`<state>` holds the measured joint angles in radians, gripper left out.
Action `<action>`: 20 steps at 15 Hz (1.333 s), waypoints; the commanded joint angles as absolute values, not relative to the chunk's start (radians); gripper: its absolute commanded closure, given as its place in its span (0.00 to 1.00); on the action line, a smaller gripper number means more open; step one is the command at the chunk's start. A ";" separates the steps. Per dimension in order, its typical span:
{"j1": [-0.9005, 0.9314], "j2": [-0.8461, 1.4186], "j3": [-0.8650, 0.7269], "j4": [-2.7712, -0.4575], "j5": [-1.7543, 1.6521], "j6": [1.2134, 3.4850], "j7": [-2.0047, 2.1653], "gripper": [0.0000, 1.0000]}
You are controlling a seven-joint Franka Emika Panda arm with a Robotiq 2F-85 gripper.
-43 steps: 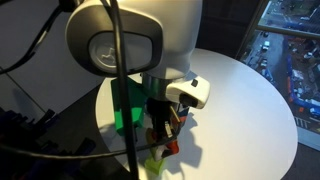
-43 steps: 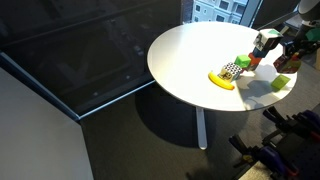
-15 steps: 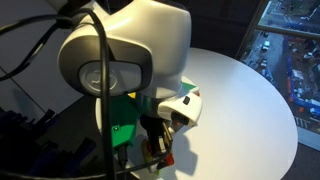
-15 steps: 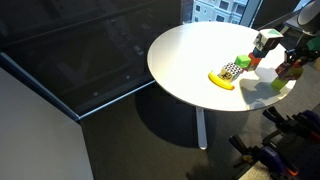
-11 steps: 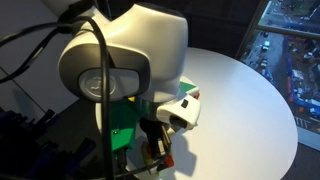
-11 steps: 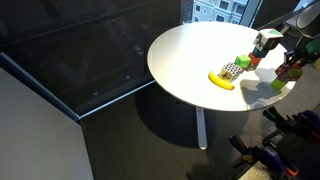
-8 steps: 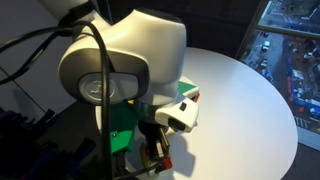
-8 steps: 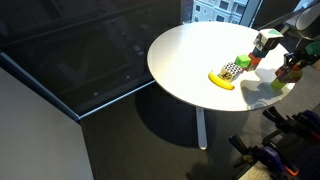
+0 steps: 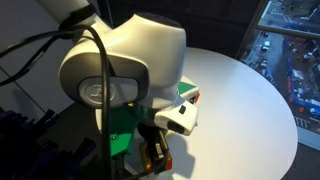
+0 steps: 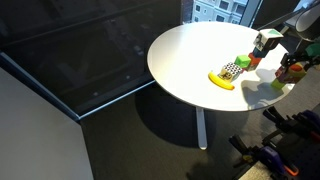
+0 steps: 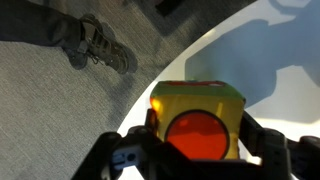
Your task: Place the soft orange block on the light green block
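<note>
Gripper (image 11: 197,152) fingers stand on either side of the orange block (image 11: 198,135), and we read them as opening to release it. We see the orange block directly over the light green block (image 11: 197,98) near the edge of the white table (image 11: 285,45); whether the two touch, we cannot tell. In an exterior view, a banana (image 10: 221,80) lies nearby.

In an exterior view a banana (image 10: 221,80) lies on the desk (image 10: 185,55) near its rim, with a small object (image 10: 231,70) just behind it and a block (image 10: 244,62) beyond that. Further along the rim, the hand (image 10: 291,69) hangs over another block (image 10: 280,85). The wrist view shows the soft block (image 11: 196,128) between the opening fingers of the hand.
</note>
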<state>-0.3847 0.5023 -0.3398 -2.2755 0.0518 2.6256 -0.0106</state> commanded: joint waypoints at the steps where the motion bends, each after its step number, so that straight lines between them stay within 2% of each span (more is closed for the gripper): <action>1: -0.406 0.505 -0.335 -2.276 0.042 2.635 -0.037 0.00; 20: -0.408 0.391 -0.330 -2.332 0.047 2.611 -0.091 0.00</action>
<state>-0.3919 0.4543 -0.3491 -2.2925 0.0493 2.6227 -0.0542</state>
